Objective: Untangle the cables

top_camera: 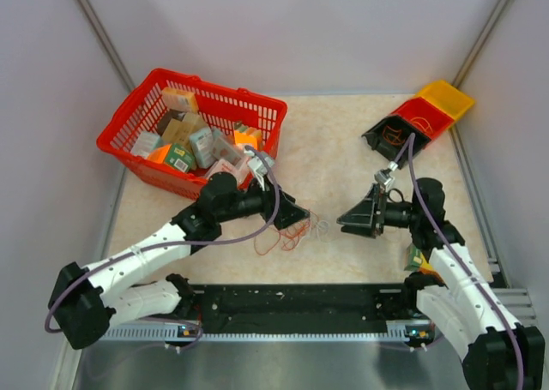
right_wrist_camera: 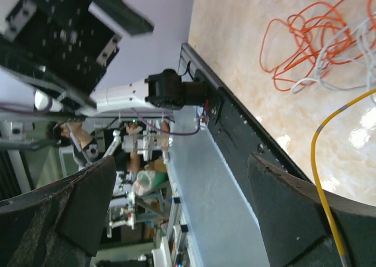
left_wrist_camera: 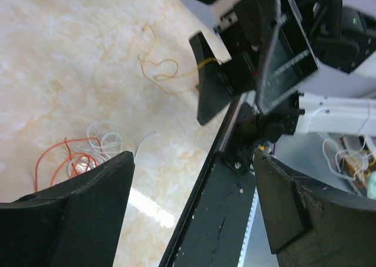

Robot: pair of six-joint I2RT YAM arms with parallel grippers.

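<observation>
Counts: 2 arms, left arm [top_camera: 137,258] and right arm [top_camera: 455,274]. 1 red basket [top_camera: 150,172] at far-left corner, roughly a dozen boxes [top_camera: 178,131] inside, exact number unclear. 3 bins at far-right corner: yellow bin [top_camera: 446,97], red bin [top_camera: 426,116], black bin [top_camera: 372,140]. 1 cable tangle [top_camera: 292,231] in the near half of the table, 1 loose yellow wire [right_wrist_camera: 312,152].

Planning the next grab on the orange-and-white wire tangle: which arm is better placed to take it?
Left. The left end effector, open, sits right beside the cables in the top view; the right end effector, also open, is farther off.
</observation>
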